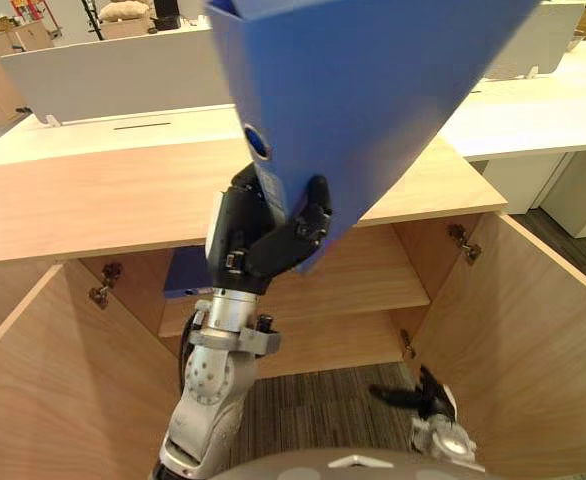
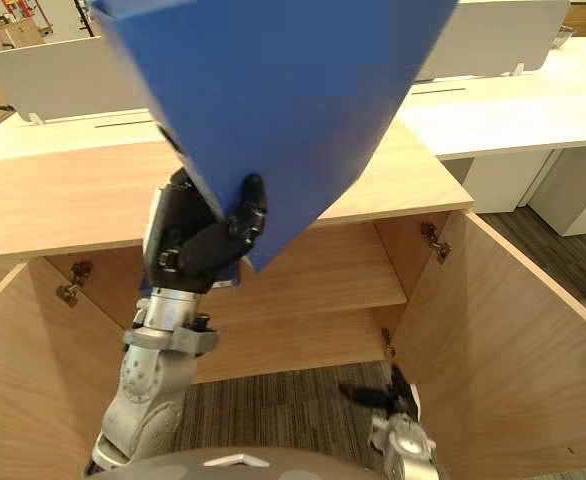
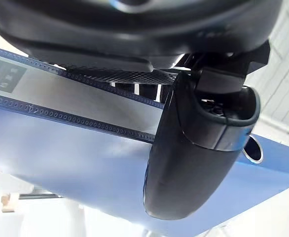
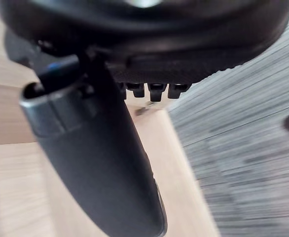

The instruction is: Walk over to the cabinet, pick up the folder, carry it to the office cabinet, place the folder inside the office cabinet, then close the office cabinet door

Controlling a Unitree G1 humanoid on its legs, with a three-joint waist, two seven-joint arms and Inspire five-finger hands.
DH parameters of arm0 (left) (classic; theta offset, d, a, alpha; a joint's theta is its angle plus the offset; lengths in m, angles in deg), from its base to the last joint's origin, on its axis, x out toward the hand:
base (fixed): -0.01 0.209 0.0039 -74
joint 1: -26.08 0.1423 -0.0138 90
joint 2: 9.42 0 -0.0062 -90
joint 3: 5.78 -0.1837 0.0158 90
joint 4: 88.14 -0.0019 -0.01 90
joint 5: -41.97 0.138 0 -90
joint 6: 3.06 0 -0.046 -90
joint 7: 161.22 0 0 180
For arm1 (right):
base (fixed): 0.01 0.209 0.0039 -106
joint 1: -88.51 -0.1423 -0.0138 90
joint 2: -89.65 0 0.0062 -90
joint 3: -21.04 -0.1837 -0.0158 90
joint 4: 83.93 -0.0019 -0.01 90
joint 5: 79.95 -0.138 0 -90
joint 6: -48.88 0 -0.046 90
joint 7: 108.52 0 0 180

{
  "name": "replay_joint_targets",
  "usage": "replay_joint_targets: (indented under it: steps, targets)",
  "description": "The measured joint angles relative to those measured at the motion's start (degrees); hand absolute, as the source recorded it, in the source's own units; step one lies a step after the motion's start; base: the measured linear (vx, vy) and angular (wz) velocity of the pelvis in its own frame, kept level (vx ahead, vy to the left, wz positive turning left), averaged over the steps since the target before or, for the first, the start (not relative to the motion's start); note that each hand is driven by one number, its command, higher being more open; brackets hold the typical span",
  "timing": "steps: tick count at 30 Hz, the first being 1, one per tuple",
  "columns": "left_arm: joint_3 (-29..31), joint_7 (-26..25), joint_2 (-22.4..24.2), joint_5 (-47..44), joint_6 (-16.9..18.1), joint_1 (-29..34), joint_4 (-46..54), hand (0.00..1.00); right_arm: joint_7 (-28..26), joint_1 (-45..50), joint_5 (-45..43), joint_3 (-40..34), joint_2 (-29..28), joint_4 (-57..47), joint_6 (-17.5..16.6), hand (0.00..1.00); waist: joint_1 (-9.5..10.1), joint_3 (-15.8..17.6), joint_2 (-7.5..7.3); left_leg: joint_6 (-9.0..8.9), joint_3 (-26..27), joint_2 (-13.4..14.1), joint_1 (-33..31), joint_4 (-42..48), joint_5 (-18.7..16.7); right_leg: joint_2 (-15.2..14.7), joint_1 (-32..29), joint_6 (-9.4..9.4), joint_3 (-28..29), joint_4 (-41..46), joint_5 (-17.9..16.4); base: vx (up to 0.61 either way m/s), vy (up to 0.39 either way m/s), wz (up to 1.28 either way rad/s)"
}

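Folder, blue, sits high in the left hand, whose fingers and thumb are curled round its spine end. It is tilted, lower corner pointing down, over the open office cabinet. The shelf lies below and beyond that hand. The right hand hangs low, loose and empty.

- Both eye views look down at the cabinet, sharing its shelves.
- Left wrist view hugs the folder; right sits low by the cabinet.
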Motion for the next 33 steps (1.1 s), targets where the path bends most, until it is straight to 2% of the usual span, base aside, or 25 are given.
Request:
replay_joint_targets:
  steps: [5,8,12,18,24,33]
  targets:
    - [4.1,3.9,1.1,-8.7,0.4,4.6,1.5,0.00,0.0,2.4,-2.3,0.0,-2.4,-19.6,-2.9,1.00,-0.02,0.1,-0.25,0.02,0.3,0.1,-0.2,0.3,-0.1,0.0,-0.1,0.10,0.3,0.1,0.1,-0.02,0.002,-0.02]
    - [6.0,4.7,1.6,-12.8,0.0,7.1,1.4,0.00,0.0,3.3,-2.3,0.0,-3.2,-27.9,-4.3,1.00,-0.04,0.3,-0.58,0.01,0.3,0.1,-0.1,0.4,-0.1,0.0,-0.2,0.17,0.3,0.1,0.1,0.00,0.000,0.00]
    - [8.1,4.8,2.1,-14.5,-0.2,8.6,-0.6,0.00,-0.1,3.4,-2.3,0.1,-4.1,-36.7,-5.4,1.00,-0.04,0.8,-1.31,0.07,0.6,0.0,-0.1,0.4,-0.2,0.0,-0.3,0.28,0.5,0.0,0.2,0.00,0.005,-0.02]
    - [8.6,5.9,2.0,-15.7,-1.4,8.9,-5.9,0.00,-2.2,3.3,-4.2,0.6,-4.4,-45.2,-7.3,1.00,-0.04,0.8,-1.29,0.26,0.8,-0.2,-0.1,0.4,-0.3,-0.3,-0.2,0.69,0.7,-0.4,0.4,0.00,0.003,-0.01]
    - [8.6,10.7,1.7,-18.1,-2.4,8.8,-10.3,0.00,-4.8,0.7,-5.2,2.6,-0.4,-47.3,-9.0,1.00,-0.10,0.8,-1.26,0.30,1.1,-0.3,0.0,0.4,-0.3,-0.4,-0.2,0.90,1.0,-0.4,0.6,-0.01,0.003,-0.02]
    - [8.6,18.0,-2.9,-18.8,-5.1,8.6,-17.6,0.00,-11.3,-6.6,-8.5,4.5,7.5,-45.7,-9.0,1.00,-0.04,0.8,-1.02,0.31,1.1,-0.3,-0.4,0.7,-0.3,-0.3,-0.3,0.99,1.1,-0.9,1.2,0.00,0.000,0.00]
